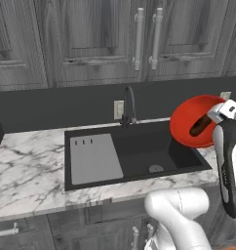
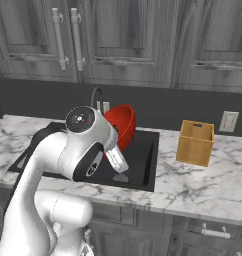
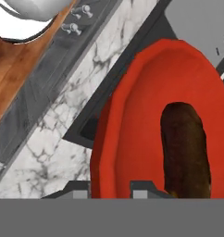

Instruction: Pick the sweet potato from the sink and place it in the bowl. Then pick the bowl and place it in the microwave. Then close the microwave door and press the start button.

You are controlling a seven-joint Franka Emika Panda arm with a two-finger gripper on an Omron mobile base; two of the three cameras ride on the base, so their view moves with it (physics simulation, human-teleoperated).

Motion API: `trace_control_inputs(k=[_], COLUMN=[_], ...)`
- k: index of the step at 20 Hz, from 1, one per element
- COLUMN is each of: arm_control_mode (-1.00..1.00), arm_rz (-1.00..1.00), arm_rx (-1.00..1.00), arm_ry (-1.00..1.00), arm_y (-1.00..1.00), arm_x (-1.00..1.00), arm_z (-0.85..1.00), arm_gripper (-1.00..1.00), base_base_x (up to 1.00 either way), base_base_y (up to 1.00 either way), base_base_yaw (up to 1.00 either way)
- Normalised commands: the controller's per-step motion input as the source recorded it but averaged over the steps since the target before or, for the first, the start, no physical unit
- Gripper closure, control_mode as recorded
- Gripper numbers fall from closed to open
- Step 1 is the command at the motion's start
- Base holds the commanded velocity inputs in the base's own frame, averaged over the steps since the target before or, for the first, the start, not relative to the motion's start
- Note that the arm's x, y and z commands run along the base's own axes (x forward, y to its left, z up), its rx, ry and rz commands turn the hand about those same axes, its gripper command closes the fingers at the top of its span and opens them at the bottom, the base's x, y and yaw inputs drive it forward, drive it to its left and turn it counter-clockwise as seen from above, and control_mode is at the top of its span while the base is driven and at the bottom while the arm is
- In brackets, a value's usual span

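Note:
The red bowl [image 1: 188,117] hangs tilted in the air over the right end of the black sink [image 1: 139,154]. The dark brown sweet potato [image 1: 200,126] lies inside it. My gripper [image 3: 110,190] is shut on the bowl's rim, one finger on each side of the wall. In the hand view the bowl [image 3: 141,120] is close up, with the sweet potato [image 3: 185,148] resting against its inner slope. From the right base view the bowl [image 2: 124,122] shows behind my arm, above the sink [image 2: 143,155]. The microwave and its door are out of view.
A grey drainboard [image 1: 94,158] covers the sink's left part and a black faucet [image 1: 128,105] stands behind it. A tan wooden box [image 2: 195,142] sits on the marble counter [image 2: 213,185] right of the sink. Dark cabinets hang above.

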Motion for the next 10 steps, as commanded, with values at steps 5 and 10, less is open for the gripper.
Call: trace_control_inputs(k=[5,10], arm_control_mode=[-1.00,-1.00], arm_rz=[0.00,0.00], arm_rx=[0.00,0.08], arm_ry=[0.10,0.14], arm_y=[0.94,0.82], arm_x=[-0.01,-0.07], arm_z=[0.91,0.69], arm_gripper=[1.00,1.00], base_base_x=[0.00,0.00], base_base_y=[0.00,0.00], base_base_yaw=[0.00,0.00])
